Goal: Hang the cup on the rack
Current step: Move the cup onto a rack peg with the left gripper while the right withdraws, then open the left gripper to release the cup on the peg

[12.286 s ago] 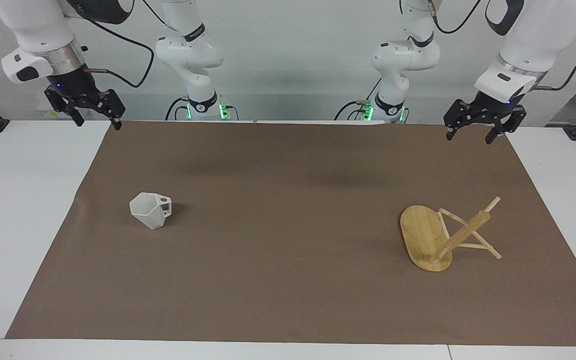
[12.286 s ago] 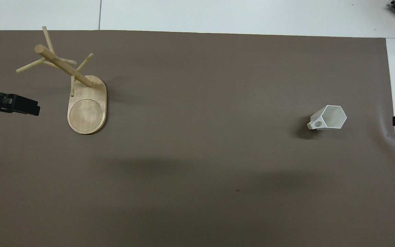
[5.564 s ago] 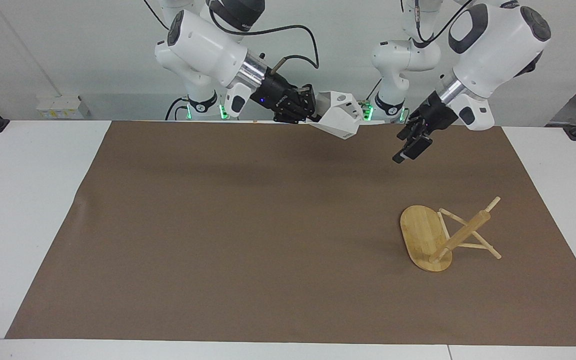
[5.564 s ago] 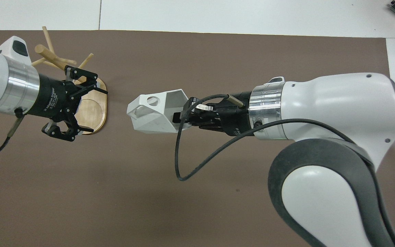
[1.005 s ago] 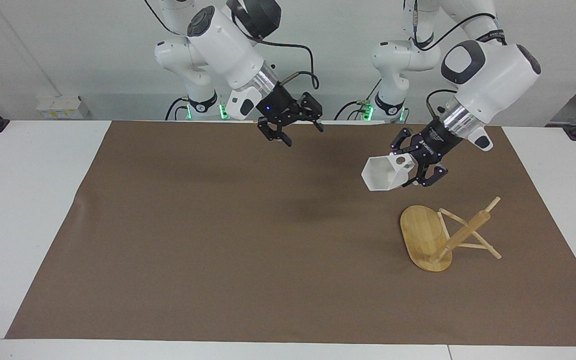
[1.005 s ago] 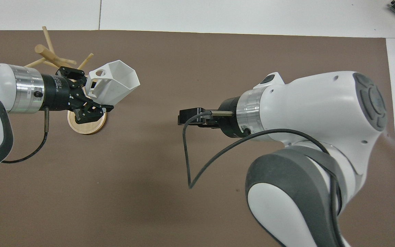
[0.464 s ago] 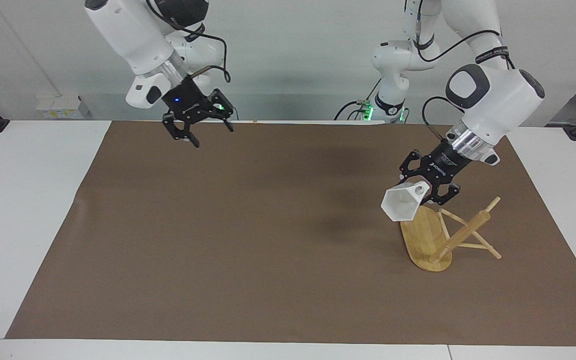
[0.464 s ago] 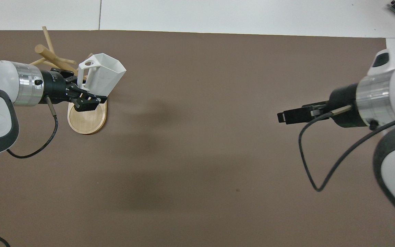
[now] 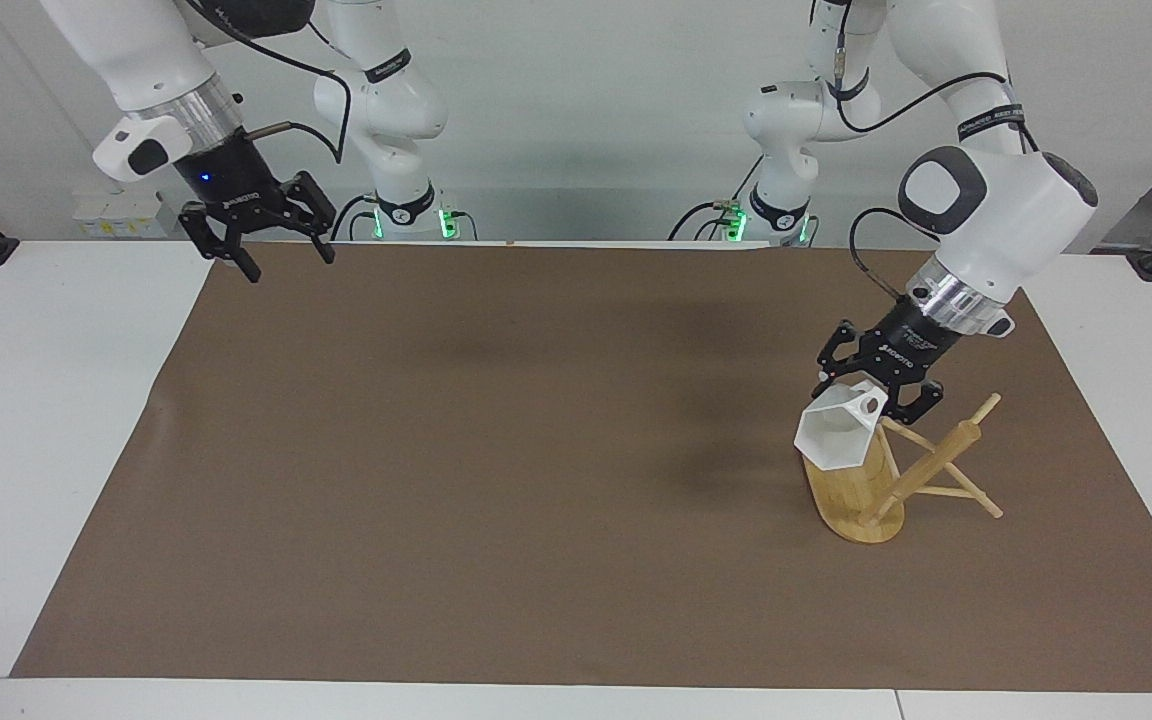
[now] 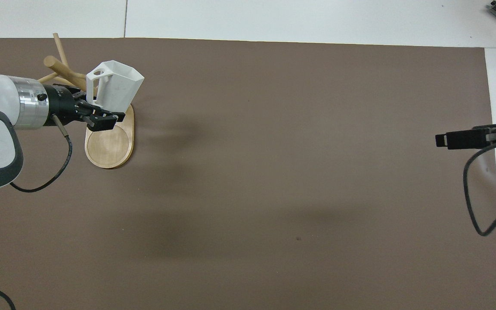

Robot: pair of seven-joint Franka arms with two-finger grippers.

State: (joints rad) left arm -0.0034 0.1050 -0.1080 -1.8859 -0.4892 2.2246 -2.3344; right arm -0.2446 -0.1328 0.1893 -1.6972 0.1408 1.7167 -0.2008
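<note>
Item: small faceted white ceramic cup (image 9: 836,432), clenched in left gripper (image 9: 880,385) jaws, tilted over light bamboo peg rack (image 9: 871,478), handle loop likely angled toward a peg. Right gripper (image 9: 258,232): jaws released, drawing back over brown-papered surface (image 9: 496,460) edge.

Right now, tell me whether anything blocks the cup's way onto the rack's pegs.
Nothing visible does. The left claw holds the cup over the rack, its handle loop close to the pegs, with only open air between them.
</note>
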